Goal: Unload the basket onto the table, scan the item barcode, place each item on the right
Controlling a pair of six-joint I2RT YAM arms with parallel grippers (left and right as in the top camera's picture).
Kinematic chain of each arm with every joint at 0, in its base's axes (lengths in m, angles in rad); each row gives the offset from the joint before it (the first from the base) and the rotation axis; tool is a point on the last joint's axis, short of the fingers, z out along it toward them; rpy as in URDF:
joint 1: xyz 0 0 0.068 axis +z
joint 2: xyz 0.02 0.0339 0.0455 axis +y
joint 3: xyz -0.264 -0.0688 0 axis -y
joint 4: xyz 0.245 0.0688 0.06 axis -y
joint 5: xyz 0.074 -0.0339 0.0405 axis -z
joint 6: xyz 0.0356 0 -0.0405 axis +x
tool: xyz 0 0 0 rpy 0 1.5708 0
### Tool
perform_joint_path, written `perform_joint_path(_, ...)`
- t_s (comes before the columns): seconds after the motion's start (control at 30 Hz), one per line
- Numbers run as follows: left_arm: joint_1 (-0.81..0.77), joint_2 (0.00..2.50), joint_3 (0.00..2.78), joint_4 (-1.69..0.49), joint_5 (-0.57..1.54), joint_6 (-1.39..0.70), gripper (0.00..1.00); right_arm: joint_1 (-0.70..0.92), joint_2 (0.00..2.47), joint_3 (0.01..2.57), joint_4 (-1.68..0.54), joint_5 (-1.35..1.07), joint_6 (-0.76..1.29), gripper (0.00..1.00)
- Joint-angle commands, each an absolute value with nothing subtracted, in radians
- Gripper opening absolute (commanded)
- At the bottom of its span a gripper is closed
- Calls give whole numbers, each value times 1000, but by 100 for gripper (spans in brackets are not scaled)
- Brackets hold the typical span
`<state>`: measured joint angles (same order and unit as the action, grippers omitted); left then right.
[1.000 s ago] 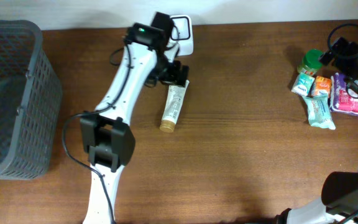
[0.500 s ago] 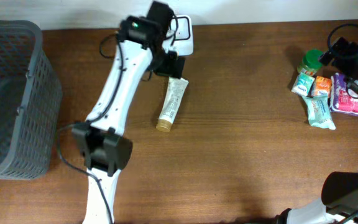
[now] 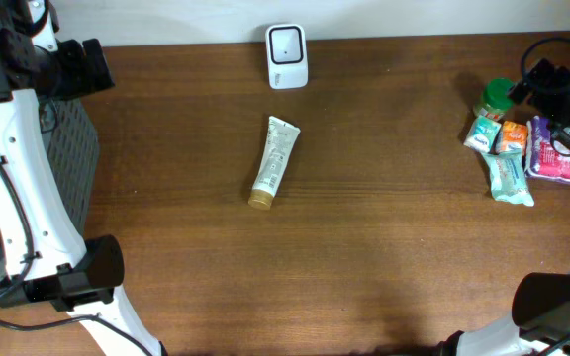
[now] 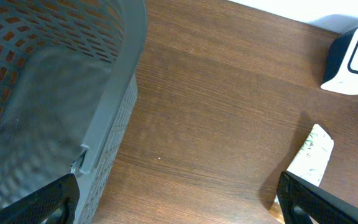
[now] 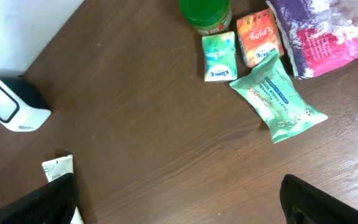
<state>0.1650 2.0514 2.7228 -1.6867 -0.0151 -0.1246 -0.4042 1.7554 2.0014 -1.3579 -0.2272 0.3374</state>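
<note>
past the left tool point(image 4: 179, 202), tube point(image 4: 311, 154) partly cut off.

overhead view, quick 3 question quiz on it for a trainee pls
1. True or false: the white tube with a gold cap lies inside the grey plastic basket.
2. Pick one: the white barcode scanner is A) beyond the tube's flat end, apart from it; B) inside the basket; C) lying on the tube.
3. Fill in: the left gripper is ___ and holds nothing.

Key: 1 false; 2 A; 3 open.
</note>
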Motion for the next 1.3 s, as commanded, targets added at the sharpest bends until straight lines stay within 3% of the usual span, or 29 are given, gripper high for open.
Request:
perform_joint_path(0.0, 169, 2036, 2730, -1688, -4, -131, 99, -396, 1760, 1999, -1404, -369, 341, 99)
perform_joint_path(0.13, 170, 2036, 2730, -1688, -4, -131, 99, -191, 1761, 1833, -1388, -287, 237, 99)
perform_joint_path(0.33, 170, 2036, 2730, -1688, -4, -131, 99, 73, 1765, 1486, -940, -334, 384, 99)
perform_joint_path(0.4, 170, 2036, 2730, -1688, -4, -131, 99, 165, 1781, 1364, -755, -500, 384, 99)
perform_joint_path(0.47, 170, 2036, 2730, -1688, -4, -131, 99, 225, 1810, 1275, -592, -558, 522, 99)
perform_joint_path(0.6, 170, 2036, 2730, -1688, -4, -131, 99, 284, 1941, 1241, -396, -626, 559, 99)
perform_joint_path(0.7, 169, 2036, 2730, -1688, -4, -131, 99, 295, 2053, 1241, -189, -764, 699, 100)
perform_joint_path(0.77, 170, 2036, 2730, -1688, -4, -131, 99, 297, 2093, 1241, -126, -774, 771, 95)
perform_joint_path(1.07, 169, 2036, 2730, -1688, -4, -131, 99, 414, 2173, 1241, 38, -542, 881, 89)
perform_joint_path(1.1, 168, 2036, 2730, -1688, -4, -131, 99, 417, 2180, 1241, 52, -533, 880, 85)
perform_joint_path(1.13, 169, 2036, 2730, -1688, -4, -130, 99, 417, 2194, 1241, 81, -533, 880, 70)
perform_joint_path(1.27, 168, 2036, 2730, -1688, -4, -131, 99, 403, 2248, 1241, 173, -515, 865, 68)
